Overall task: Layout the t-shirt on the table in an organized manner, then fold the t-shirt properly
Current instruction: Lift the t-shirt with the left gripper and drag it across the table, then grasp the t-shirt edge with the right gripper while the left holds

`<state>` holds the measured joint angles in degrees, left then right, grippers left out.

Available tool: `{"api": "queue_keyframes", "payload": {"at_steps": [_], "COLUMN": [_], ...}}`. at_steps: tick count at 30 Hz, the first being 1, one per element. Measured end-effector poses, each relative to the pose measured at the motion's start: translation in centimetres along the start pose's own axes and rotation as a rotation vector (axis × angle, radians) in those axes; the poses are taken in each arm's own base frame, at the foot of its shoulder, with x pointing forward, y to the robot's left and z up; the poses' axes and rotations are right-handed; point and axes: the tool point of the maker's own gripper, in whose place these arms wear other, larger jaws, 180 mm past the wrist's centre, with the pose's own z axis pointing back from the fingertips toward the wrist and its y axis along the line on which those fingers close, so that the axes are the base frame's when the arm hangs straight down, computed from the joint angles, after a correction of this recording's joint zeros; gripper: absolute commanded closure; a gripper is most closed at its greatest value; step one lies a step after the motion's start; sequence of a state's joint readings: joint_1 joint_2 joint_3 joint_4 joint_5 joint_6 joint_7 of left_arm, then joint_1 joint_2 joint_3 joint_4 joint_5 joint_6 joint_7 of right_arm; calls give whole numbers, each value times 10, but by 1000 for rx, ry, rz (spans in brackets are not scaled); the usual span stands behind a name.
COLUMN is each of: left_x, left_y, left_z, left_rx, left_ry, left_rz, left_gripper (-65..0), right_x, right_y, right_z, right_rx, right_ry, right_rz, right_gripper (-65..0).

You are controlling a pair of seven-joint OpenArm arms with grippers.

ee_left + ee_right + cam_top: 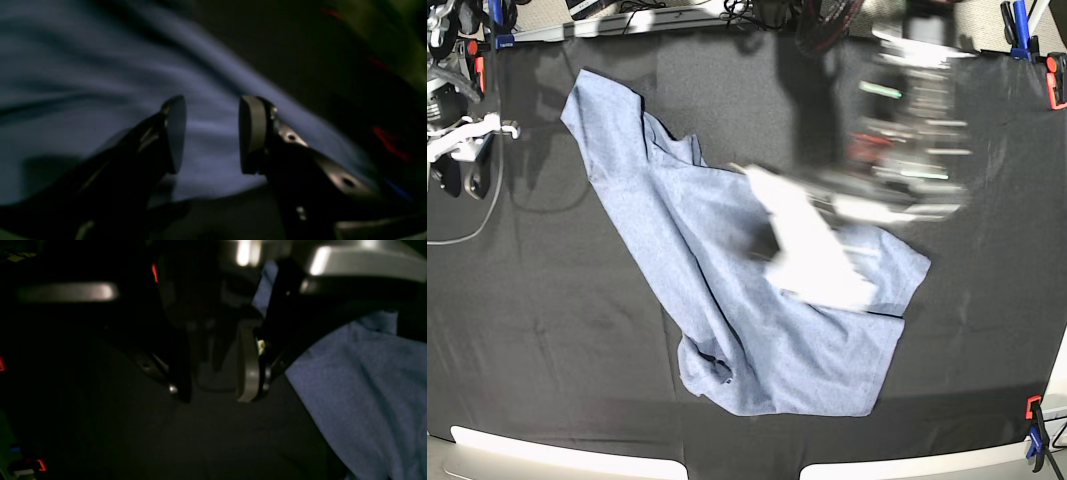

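The blue-grey t-shirt (727, 290) lies crumpled and askew across the middle of the black-clothed table (547, 330), one end toward the far left and the bulk near the front. My left arm (827, 250) is a motion-blurred streak over the shirt's right half. In the left wrist view my left gripper (213, 103) hovers open over the wrinkled t-shirt (100, 73), with nothing between its pads. My right gripper (213, 396) is open and empty above bare black cloth. The t-shirt (360, 380) edge lies just to its right.
Red and blue clamps (1034, 430) pin the cloth at the corners, with another clamp (1055, 75) at the far right. White and black hardware with a cable (462, 145) sits at the left edge. The light table rim (557, 455) runs along the front.
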<state>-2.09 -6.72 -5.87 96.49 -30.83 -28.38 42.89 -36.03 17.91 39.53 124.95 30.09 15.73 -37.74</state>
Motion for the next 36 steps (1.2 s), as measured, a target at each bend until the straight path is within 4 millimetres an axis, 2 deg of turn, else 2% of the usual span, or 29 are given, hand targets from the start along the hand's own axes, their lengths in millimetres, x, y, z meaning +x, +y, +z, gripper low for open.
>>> {"api": "queue_keyframes", "payload": {"at_steps": [1, 3, 5, 6, 8, 11, 13, 17, 21, 25, 28, 30, 32, 33, 36], "left_x": [4, 8, 3, -6, -31, -65, -69, -54, -58, -64, -70, -76, -80, -83, -87], "left_y": [31, 82, 112, 121, 132, 138, 146, 165, 181, 188, 174, 154, 131, 121, 111], "left_z": [12, 38, 55, 58, 55, 46, 40, 27, 19, 13, 7, 4, 1, 1, 2], "left_rx": [111, 279, 364, 376, 383, 374, 385, 396, 434, 441, 350, 233, 106, 57, 15], "left_ry": [-9, -11, 11, 37, 95, 149, 148, 118, 162, 181, 197, 245, 270, 286, 298], "left_rz": [-1, 0, 19, 22, 74, 151, 184, 209, 184, 202, 216, 217, 227, 231, 283], "left_gripper": [-241, -241, -241, -241, -241, -241, -241, -241, -241, -241, -236, -166, -33, 0, 0], "right_x": [0, -2, -4, -5, -8, -12, -15, -21, -22, -23, -23, -23, -19, -17, -10], "right_y": [0, 3, 9, 13, 23, 40, 52, 69, 72, 73, 73, 73, 73, 73, 73], "right_z": [0, -1, -2, -3, -6, -9, -10, -12, -12, -12, -12, -12, -13, -14, -17], "right_rx": [1, 10, 28, 40, 71, 122, 155, 206, 210, 210, 210, 210, 210, 209, 209], "right_ry": [2, 9, 13, 16, 24, 37, 47, 62, 64, 64, 63, 63, 53, 46, 23], "right_rz": [-1, 0, -2, -1, -2, -3, -5, -6, -16, -22, -21, -21, -22, -23, -22], "right_gripper": [-216, -216, -216, -216, -216, -216, -216, -216, -216, -216, -216, -216, -216, -216, -216]}}
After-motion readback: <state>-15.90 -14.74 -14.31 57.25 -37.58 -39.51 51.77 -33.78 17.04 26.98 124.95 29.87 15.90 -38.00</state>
